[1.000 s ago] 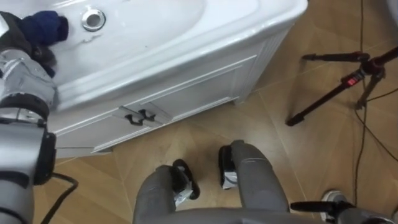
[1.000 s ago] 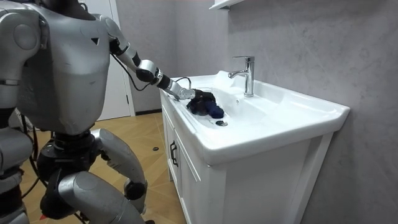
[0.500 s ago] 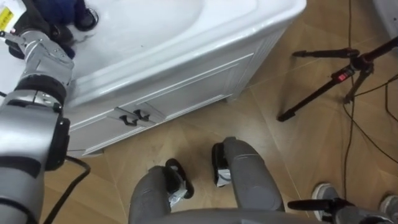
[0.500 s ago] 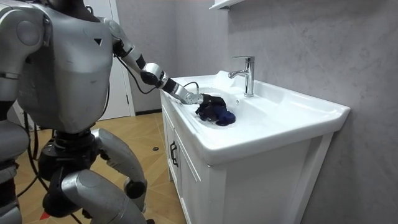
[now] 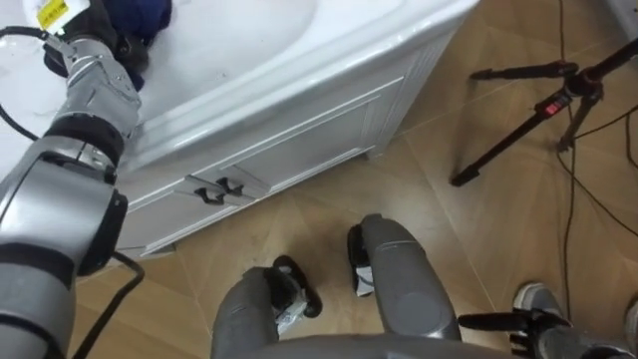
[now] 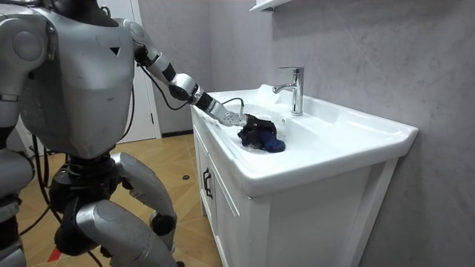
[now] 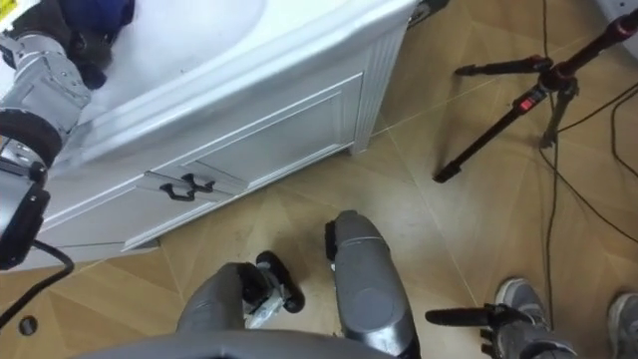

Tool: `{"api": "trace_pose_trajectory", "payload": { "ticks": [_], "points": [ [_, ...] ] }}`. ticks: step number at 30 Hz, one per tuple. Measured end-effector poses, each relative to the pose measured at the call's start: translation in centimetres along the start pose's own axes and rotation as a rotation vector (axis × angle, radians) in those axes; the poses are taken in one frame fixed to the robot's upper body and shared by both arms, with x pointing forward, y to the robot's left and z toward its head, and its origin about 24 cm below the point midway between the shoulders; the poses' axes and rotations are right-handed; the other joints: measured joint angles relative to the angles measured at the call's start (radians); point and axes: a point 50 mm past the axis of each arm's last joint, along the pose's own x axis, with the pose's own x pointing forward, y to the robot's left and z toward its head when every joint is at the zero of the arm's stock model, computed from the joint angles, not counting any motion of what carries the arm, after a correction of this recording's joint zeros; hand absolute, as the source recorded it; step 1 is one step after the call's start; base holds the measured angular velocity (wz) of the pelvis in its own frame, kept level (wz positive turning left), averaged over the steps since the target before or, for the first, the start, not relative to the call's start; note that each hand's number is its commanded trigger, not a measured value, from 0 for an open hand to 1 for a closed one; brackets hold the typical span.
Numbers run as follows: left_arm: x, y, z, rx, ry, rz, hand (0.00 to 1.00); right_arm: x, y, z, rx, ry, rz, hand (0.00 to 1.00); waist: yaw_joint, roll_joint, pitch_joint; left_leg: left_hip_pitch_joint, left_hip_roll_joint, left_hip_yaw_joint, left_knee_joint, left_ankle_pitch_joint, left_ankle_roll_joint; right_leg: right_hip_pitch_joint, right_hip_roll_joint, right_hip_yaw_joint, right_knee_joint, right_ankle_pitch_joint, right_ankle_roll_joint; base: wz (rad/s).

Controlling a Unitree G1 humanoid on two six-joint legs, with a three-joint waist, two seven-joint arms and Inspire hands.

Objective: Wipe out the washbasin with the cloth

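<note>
- One hand is at work: I read the fingers of the left hand (image 6: 231,117) as curled down into the dark blue cloth (image 6: 266,139), closed on the bunch rather than laid flat over it.
- I see the cloth as a crumpled wad resting inside the bowl of the white basin (image 6: 334,141). In the room view it sits at mid-frame. In the left eye view it is cut off by the top edge at the upper left.
- I see the chrome faucet (image 6: 294,89) upright on the back ledge, behind the cloth and apart from it.
- I trace the left forearm from the lower left of the left eye view up over the front rim of the basin to the wrist at the upper left.
- Below the rim I see the white cabinet (image 5: 299,130), with two dark handles (image 5: 221,187) side by side where its doors meet.
- I place the robot on the wooden floor (image 5: 478,239) directly before the cabinet, at the room view's left, torso leaning toward the basin.
- At the upper right of the left eye view stands a black tripod (image 5: 538,110). At the lower right edge I see a person's shoe (image 5: 533,299).
</note>
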Motion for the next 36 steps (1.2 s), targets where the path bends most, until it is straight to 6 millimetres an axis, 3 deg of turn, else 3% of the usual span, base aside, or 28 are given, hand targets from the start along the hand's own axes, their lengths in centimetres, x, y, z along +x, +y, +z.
{"api": "trace_pose_trajectory", "payload": {
  "ticks": [10,15,24,29,32,36],
  "points": [
    [-0.3,-1.0,-0.8,0.200,-0.023,-0.098,1.00,0.0,-0.1,0.4,-0.101,-0.013,0.001,0.00,-0.024,0.007,-0.0050,0.056,-0.018,0.000,-0.034,0.001,-0.002,0.051,-0.006,0.001,-0.019,-0.008,0.007,0.00],
    [-1.0,-2.4,-2.0,0.281,-0.004,-0.162,1.00,0.0,-0.4,0.0,-0.100,0.003,-0.016,0.00,-0.044,0.023,-0.0154,0.109,-0.018,0.010,-0.074,0.004,-0.007,0.098,0.003,0.002,-0.054,-0.006,0.008,-0.06],
    [-1.2,-2.7,-1.9,0.253,-0.019,-0.171,1.00,0.0,-0.5,0.3,-0.097,-0.027,-0.030,0.00,-0.028,0.030,-0.0193,0.133,-0.017,0.026,-0.088,0.009,-0.005,0.107,0.005,0.016,-0.056,-0.007,0.007,-0.05],
    [-1.7,-3.4,-1.2,0.182,-0.062,-0.192,1.00,0.0,-0.5,0.2,-0.118,-0.043,-0.029,0.00,-0.023,0.034,-0.0192,0.139,-0.018,0.009,-0.089,0.010,-0.003,0.131,0.004,0.000,-0.069,-0.009,0.013,0.12],
    [-2.4,-4.1,0.9,0.133,-0.154,-0.212,1.00,0.0,-0.6,0.1,-0.124,-0.047,-0.033,0.00,-0.022,0.042,-0.0214,0.141,-0.025,-0.020,-0.091,0.014,0.002,0.157,-0.004,-0.032,-0.082,-0.009,0.018,0.30],
    [-3.9,-5.3,3.7,0.070,-0.283,-0.240,1.00,0.0,-0.5,0.6,-0.134,-0.076,-0.032,0.00,-0.016,0.039,-0.0176,0.160,-0.034,-0.033,-0.101,0.017,0.007,0.186,-0.011,-0.045,-0.095,-0.009,0.028,0.10]
  ]
}}
